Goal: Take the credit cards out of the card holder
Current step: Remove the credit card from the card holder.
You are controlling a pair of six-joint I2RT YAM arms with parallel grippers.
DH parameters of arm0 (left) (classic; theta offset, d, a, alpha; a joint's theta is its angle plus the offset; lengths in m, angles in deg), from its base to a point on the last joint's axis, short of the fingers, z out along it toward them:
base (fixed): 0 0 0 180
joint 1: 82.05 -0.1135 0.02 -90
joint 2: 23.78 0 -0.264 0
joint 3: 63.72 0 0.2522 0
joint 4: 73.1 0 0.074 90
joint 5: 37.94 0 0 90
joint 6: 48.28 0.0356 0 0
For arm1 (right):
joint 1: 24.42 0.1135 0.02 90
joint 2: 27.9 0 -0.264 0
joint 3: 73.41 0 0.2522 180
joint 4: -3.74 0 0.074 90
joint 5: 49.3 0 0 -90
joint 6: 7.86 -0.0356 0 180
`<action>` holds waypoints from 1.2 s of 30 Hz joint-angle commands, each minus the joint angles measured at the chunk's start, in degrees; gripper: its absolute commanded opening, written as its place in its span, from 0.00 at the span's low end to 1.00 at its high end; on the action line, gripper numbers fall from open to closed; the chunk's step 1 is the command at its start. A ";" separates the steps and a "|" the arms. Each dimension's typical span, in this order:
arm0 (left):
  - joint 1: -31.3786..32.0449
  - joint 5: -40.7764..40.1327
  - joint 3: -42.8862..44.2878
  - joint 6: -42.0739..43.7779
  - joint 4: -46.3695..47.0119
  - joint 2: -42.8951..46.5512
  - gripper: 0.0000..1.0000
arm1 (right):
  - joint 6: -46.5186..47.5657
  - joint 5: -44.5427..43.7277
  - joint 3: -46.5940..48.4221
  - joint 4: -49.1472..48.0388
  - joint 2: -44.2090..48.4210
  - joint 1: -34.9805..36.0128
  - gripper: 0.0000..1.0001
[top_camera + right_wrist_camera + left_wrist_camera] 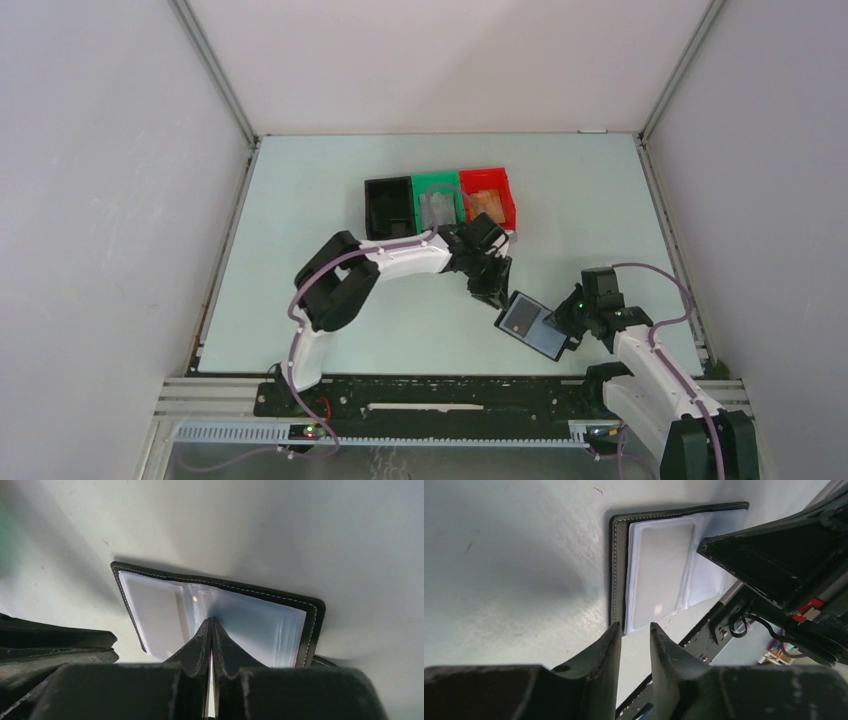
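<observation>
The card holder point(535, 326) lies open on the table in front of the right arm, black stitched cover down and clear sleeves up point(260, 625). A pale grey card shape shows under one sleeve point(659, 577). My right gripper point(211, 620) is shut, its tips pinched together on a thin clear sleeve page at the holder's middle fold. My left gripper point(635, 626) hovers at the holder's near corner, open by a narrow gap with nothing between its fingers. Grey credit cards point(438, 209) lie in the green bin and orange ones point(489, 204) in the red bin.
Three small bins stand in a row at the middle of the table: black point(388, 207), green point(437, 180) and red point(487, 174). The left arm's wrist reaches across just in front of them. Grey walls close in the table on three sides.
</observation>
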 commanded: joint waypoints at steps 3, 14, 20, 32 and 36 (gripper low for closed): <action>0.41 1.14 5.05 -1.14 1.40 -3.02 0.33 | 0.03 -2.38 -1.32 -2.34 -3.58 -1.27 0.06; 1.27 4.69 6.23 -2.23 3.86 -5.98 0.33 | -0.06 -2.12 -1.83 -3.13 -3.67 -1.30 0.05; 1.50 4.65 6.42 -2.60 3.69 -7.33 0.33 | -0.04 -1.95 -1.99 -2.97 -3.34 -1.33 0.05; 2.07 7.47 8.30 -3.53 3.96 -9.98 0.35 | -0.31 -0.80 -2.73 -3.58 -2.48 -1.42 0.05; 2.31 9.86 9.02 -4.63 5.38 -10.09 0.35 | -0.33 -0.80 -2.73 -3.54 -2.43 -1.44 0.04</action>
